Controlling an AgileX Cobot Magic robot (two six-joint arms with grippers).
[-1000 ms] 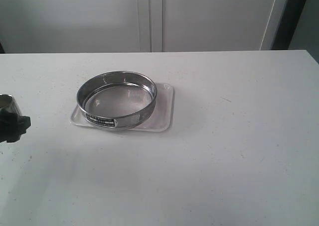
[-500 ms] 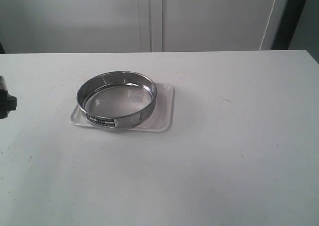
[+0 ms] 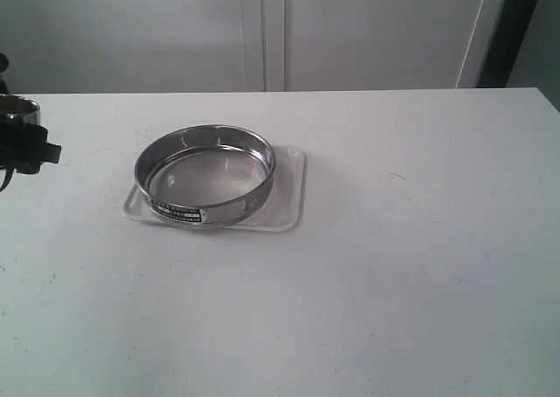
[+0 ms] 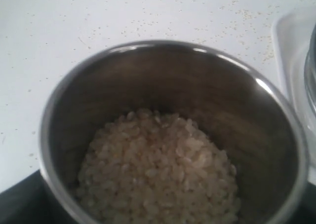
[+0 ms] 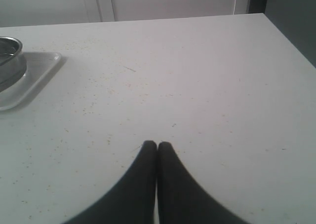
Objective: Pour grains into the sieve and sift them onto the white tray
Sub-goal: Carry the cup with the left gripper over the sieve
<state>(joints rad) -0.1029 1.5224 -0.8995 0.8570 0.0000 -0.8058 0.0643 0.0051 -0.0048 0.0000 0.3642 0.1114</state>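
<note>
The sieve [image 3: 206,174], a wide steel ring with a mesh bottom and a label plate, rests on the white tray [image 3: 284,200] left of the table's middle. At the far left edge my left gripper [image 3: 33,149] is shut on a small steel cup [image 3: 19,110], held upright above the table, well left of the sieve. The cup [image 4: 276,135] is about half full of pale grains [image 4: 158,169]. The tray's corner [image 4: 289,41] shows just beyond the cup. My right gripper [image 5: 157,145] is shut and empty, low over bare table, far from the sieve [image 5: 10,56] and tray [image 5: 34,76].
Tiny stray grains [image 4: 237,17] speckle the white table [image 3: 394,266] around the tray. Pale cabinet doors [image 3: 262,30] stand behind the table's far edge. A dark upright [image 3: 512,30] is at the back right.
My left gripper with the cup has risen at the left edge of the exterior view and shifted slightly towards the sieve. Sieve and tray have not moved.
</note>
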